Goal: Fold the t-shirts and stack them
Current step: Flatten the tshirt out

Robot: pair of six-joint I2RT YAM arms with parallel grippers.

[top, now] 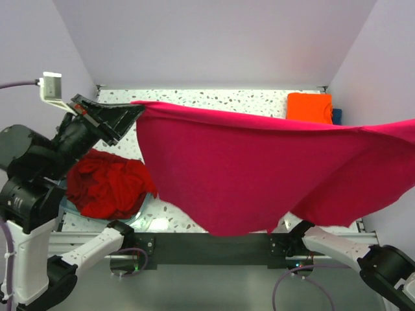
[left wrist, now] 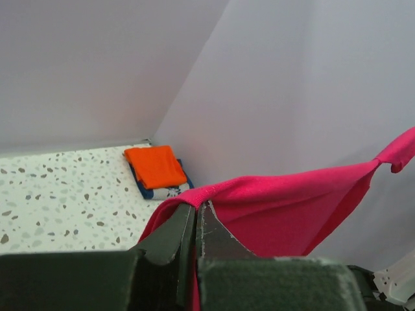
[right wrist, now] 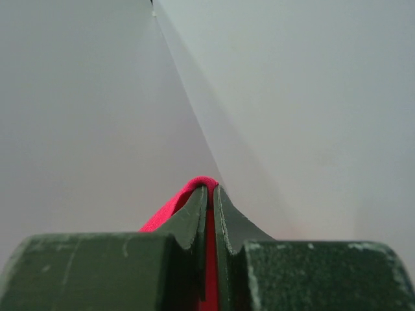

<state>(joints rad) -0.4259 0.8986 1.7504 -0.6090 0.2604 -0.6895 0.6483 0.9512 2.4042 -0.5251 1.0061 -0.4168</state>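
The left gripper (left wrist: 196, 206) is pinched tight on one edge of the magenta-pink t-shirt (top: 259, 168). Its two dark fingers (left wrist: 170, 234) press together with just the pink cloth between them. The right gripper (right wrist: 211, 189) is pinched tight too, and a little fold of the same pink cloth pokes up between its fingertips.

The two grippers hold the shirt up high in the air, far apart from each other. The shirt's top edge stretches in a long line from the left side to the right side. The rest of the shirt hangs down like a big curtain and hides much of the table (top: 214, 100).

The table is white with small grey and brown specks. On its left side, a crumpled pile of dark red t-shirts (top: 107, 184) sits in a pale blue tub (top: 144, 217). In the far right corner, a folded orange t-shirt (left wrist: 155, 166) lies flat on top of a folded navy blue t-shirt (left wrist: 152, 192) with white print.

Plain pale lilac walls (top: 214, 39) stand behind the table and on both sides. They meet in the corners.
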